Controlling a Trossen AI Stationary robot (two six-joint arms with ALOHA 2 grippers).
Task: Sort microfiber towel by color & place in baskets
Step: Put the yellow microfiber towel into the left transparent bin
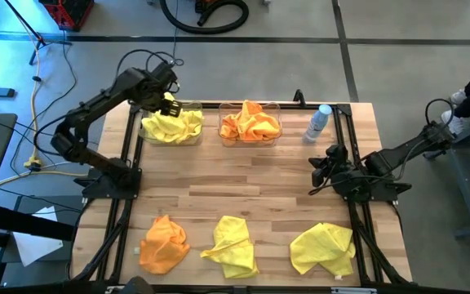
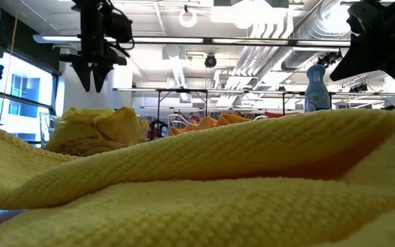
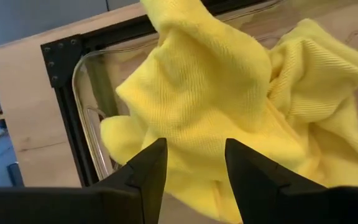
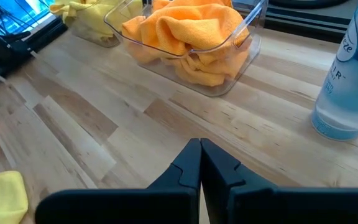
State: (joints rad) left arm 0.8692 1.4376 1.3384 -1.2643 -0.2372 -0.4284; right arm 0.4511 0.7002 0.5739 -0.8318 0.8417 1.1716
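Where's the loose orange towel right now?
In the high view the orange towel lies at the table's near-left corner, left of a loose yellow towel.

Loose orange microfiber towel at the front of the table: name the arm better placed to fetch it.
Left, probably. The orange microfiber towel lies on the left side. The left gripper hovers open over the yellow-filled clear plastic basket; the right gripper, shut, sits across the table.
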